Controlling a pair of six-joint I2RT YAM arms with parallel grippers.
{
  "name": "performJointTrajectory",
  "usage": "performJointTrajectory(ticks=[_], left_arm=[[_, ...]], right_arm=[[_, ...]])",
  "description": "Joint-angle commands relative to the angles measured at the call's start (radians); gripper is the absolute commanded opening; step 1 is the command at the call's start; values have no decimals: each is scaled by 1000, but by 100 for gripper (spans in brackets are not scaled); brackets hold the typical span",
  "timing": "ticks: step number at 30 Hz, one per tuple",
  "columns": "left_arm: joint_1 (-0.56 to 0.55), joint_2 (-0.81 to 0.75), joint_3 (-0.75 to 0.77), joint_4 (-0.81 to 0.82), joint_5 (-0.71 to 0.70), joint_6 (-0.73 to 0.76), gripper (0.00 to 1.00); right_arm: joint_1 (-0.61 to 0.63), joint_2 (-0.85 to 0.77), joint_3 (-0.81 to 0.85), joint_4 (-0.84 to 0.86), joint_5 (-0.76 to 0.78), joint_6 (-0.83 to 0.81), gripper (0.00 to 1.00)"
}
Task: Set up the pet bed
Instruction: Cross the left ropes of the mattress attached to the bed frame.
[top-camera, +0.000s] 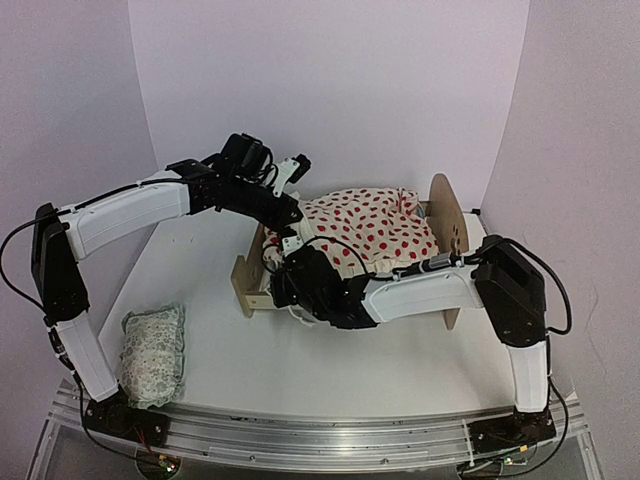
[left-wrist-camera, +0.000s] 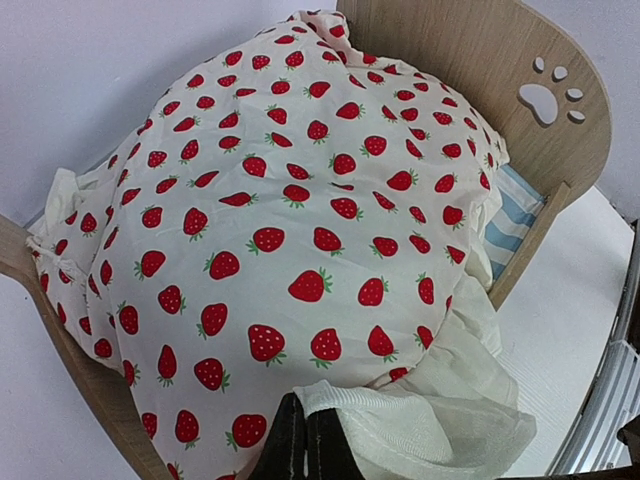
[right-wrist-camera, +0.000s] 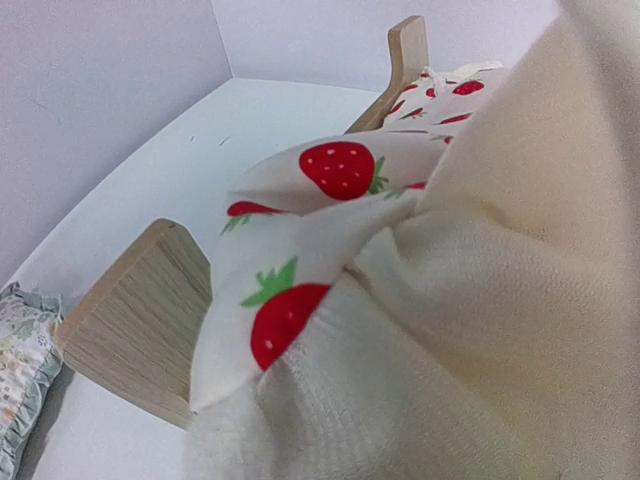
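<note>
The pet bed (top-camera: 445, 215) stands in the middle of the table, its paw-print headboard (left-wrist-camera: 500, 70) to the right and its low footboard (right-wrist-camera: 140, 320) to the left. A cream blanket with red strawberries (left-wrist-camera: 300, 180) is heaped over it. A strip of blue-and-white mattress (left-wrist-camera: 510, 215) shows by the headboard. My left gripper (left-wrist-camera: 305, 432) is shut, with the blanket's ruffled hem pinched at its tips, over the foot end (top-camera: 290, 212). My right gripper (top-camera: 288, 268) is buried in the blanket (right-wrist-camera: 340, 170) at the near foot corner, and the cloth hides its fingers.
A small pale green-patterned pillow (top-camera: 153, 352) lies on the table near the left arm's base; its edge (right-wrist-camera: 20, 350) shows in the right wrist view. Pale walls close in the table at the back and on both sides.
</note>
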Motion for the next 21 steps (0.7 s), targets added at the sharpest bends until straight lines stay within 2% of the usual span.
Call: performJointTrajectory(ticks=[1, 9, 16, 21], left_arm=[[4, -39, 23, 15, 2, 2, 0], [4, -62, 26, 6, -16, 12, 0], [4, -80, 36, 7, -15, 16, 0], [4, -83, 41, 11, -7, 18, 0]], right_arm=[[-3, 34, 62, 90, -27, 41, 2], [-3, 85, 76, 268, -52, 87, 0], [-2, 124, 88, 470, -40, 51, 0], [-3, 138, 112, 512, -49, 46, 0]])
